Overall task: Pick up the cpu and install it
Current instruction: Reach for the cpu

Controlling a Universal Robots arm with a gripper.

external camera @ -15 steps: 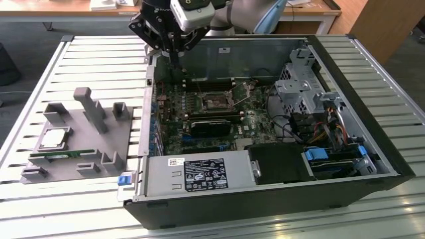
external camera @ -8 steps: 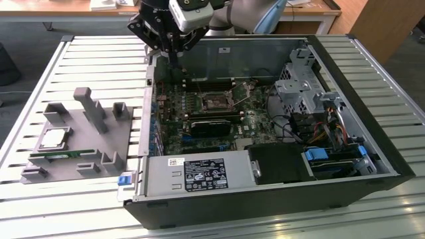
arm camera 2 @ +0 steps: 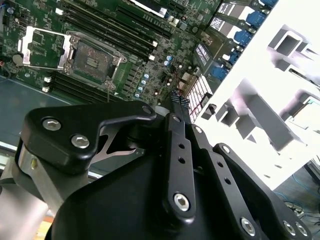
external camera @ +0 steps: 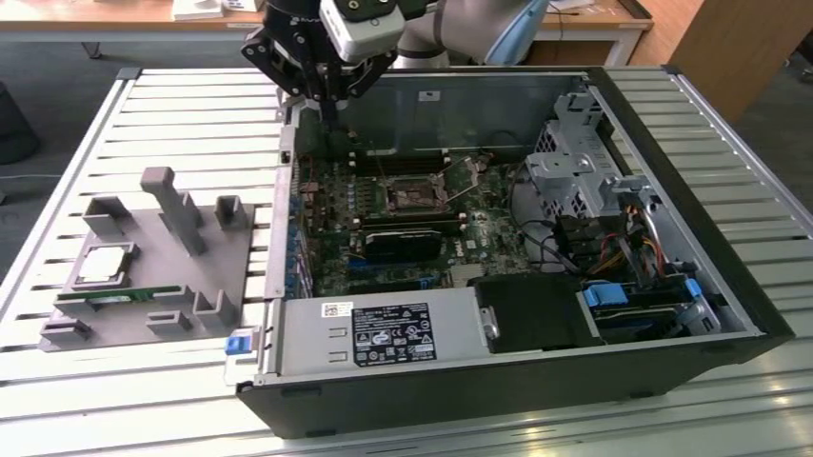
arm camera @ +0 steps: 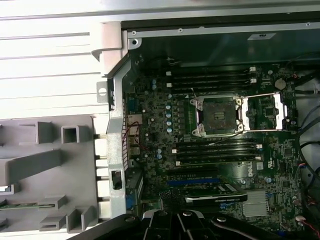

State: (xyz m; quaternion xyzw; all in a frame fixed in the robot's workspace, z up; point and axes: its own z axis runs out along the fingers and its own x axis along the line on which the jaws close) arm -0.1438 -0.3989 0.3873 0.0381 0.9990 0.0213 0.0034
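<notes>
We count one gripper. Its two fingers are pressed together with nothing between them, tips pointing down over the inside of the one open computer case.

Closest below the fingers lies the motherboard. A little further on is its one socket, with the metal lid swung open to the side. Eight long memory slots run beside it, four on each flank.

Farthest from the fingers, outside the case and well apart from them, sits one grey fixture on the slatted table. It carries one cpu and, just beside it on the side away from the fingers, one green memory stick.

The cpu lies flat, face up, in a shallow recess. It is square, so no side reads as the longer one, and its edges run parallel to the fixture's edges. The top is shiny silver with a thin pale border.
</notes>
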